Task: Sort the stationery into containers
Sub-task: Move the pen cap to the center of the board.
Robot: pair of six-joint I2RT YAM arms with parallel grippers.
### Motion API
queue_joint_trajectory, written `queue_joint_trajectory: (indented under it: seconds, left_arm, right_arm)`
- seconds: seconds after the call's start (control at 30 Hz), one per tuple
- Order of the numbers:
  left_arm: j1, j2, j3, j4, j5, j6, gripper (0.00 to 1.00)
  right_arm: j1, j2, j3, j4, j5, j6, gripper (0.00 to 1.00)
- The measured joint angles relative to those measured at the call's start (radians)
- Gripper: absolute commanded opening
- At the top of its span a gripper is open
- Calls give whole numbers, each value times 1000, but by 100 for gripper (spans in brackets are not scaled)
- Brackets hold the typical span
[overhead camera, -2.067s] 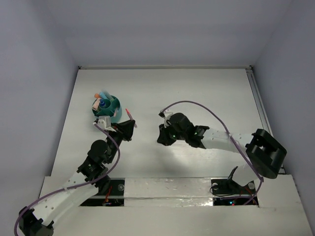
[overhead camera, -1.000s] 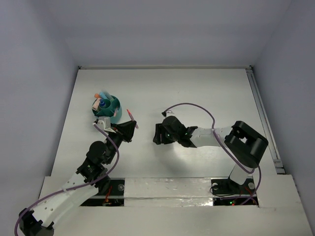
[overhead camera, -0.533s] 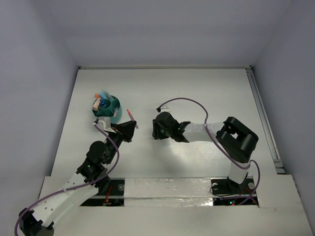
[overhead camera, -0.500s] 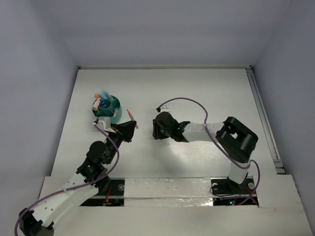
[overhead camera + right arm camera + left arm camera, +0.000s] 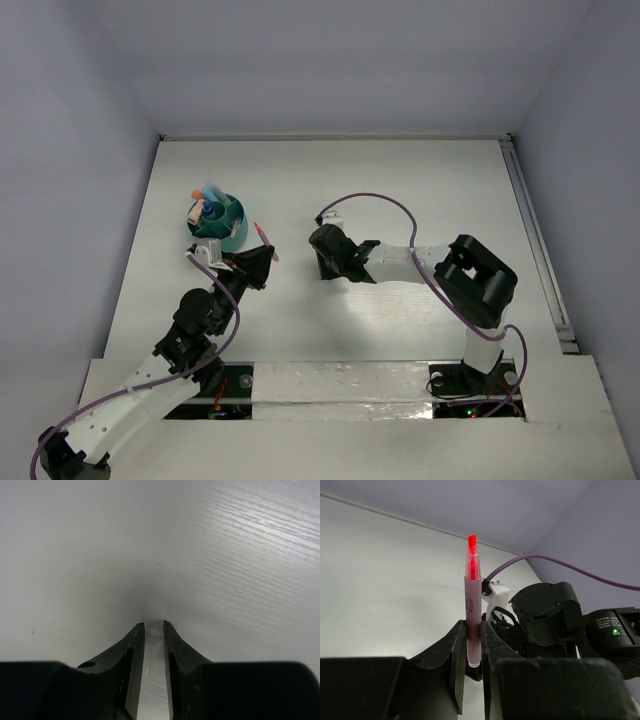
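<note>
A slim pink marker [image 5: 472, 610] with a red tip stands upright, and my left gripper [image 5: 472, 625] is shut on its lower body. From above, this marker [image 5: 264, 238] sticks out of the left gripper [image 5: 260, 264] just right of the teal pot [image 5: 220, 218], which holds several pens and a blue-capped tube. My right gripper [image 5: 325, 262] is down at the table a little right of the left one. Its narrow jaws press on both sides of a small clear cap [image 5: 154, 650] lying between them on the table.
The right arm's wrist and purple cable [image 5: 545, 615] sit close behind the pink marker in the left wrist view. White walls [image 5: 100, 200] enclose the table on three sides, with a rail [image 5: 530, 230] along its right edge.
The right gripper has moved left towards the left gripper and its jaws have closed in from wide to narrow. The left gripper and its marker have barely moved.
</note>
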Motion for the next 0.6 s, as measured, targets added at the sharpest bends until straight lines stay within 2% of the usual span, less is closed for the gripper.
queue_joint_trajectory:
  seconds: [0.03,0.13,0.23,0.43,0.6]
  left_arm:
    - [0,-2,0,-3,0,0,0]
    - [0,-3,0,-5,0,0,0]
    - [0,-3,0,-6,0,0,0]
    - [0,-4,0,-11,0,0,0]
    - [0,-4,0,-11,-2,0,0]
  right_arm:
    - [0,0,2,-5,5,-3,36]
    - [0,0,8,-22,15,-13,44]
    - [0,0,9,-31,19,-18,43]
    - [0,-1,9,-45,26,-26,31]
    - [0,-1,10,-50,26,-27,32]
